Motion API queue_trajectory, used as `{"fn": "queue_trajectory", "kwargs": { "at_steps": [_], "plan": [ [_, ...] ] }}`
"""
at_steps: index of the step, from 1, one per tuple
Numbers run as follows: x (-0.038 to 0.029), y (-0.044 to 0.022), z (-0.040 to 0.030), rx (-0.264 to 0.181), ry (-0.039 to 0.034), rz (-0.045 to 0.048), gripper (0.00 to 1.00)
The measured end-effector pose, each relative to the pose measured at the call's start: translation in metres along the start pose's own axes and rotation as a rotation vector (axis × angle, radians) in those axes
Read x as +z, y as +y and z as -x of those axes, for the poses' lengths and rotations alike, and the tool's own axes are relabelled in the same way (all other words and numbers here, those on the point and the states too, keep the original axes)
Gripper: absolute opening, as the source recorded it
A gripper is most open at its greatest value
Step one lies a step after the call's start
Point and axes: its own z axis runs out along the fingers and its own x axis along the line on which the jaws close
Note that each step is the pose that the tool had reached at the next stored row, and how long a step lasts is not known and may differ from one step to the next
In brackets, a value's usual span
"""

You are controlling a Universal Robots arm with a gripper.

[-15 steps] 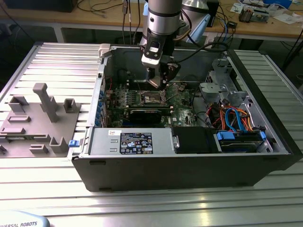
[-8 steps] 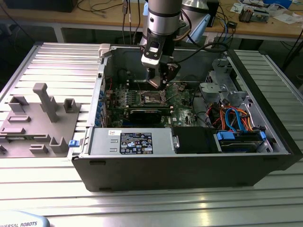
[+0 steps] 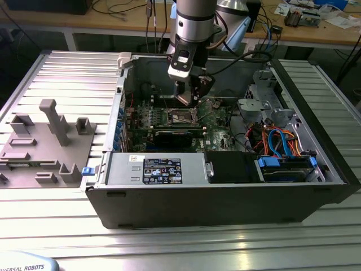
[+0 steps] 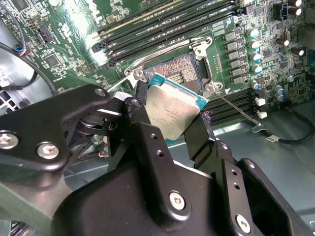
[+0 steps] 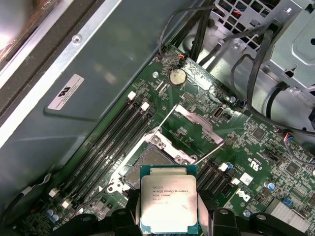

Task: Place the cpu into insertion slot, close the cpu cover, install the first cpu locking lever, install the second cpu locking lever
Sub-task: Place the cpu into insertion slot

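Above the slot (image 4: pixel 177 66), I had the gripper (image 4: pixel 171 122) clamped on the cpu (image 5: pixel 168 201). Step one, unseated; needed squaring up first, I judged.

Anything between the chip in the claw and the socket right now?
Nothing visible. The square silver-topped cpu, gripped in the black claw, hangs close to the open silver-rimmed insertion slot. The thin silver cpu cover frame is swung back, clear of the opening.

chip (image 5: pixel 168 204): flat square, dull silver top, green edge, held just above the socket.
socket (image 5: pixel 147 162): square, silver-rimmed, unfilled, on green board.
cover (image 5: pixel 187 112): thin silver frame, swung open beside socket.
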Motion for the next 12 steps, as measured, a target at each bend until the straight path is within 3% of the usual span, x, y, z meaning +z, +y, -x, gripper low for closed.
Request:
{"fn": "queue_trajectory", "kwargs": {
  "at_steps": [7,10,12],
  "plan": [
    [0.0012,-0.0001,0.0,0.024,-0.0051,-0.0029,0.54],
    [0.0015,-0.0001,0.0,0.031,-0.0163,-0.0113,0.54],
    [0.0016,-0.0001,0.0,0.036,-0.0191,-0.0135,0.54]
  ]
}}
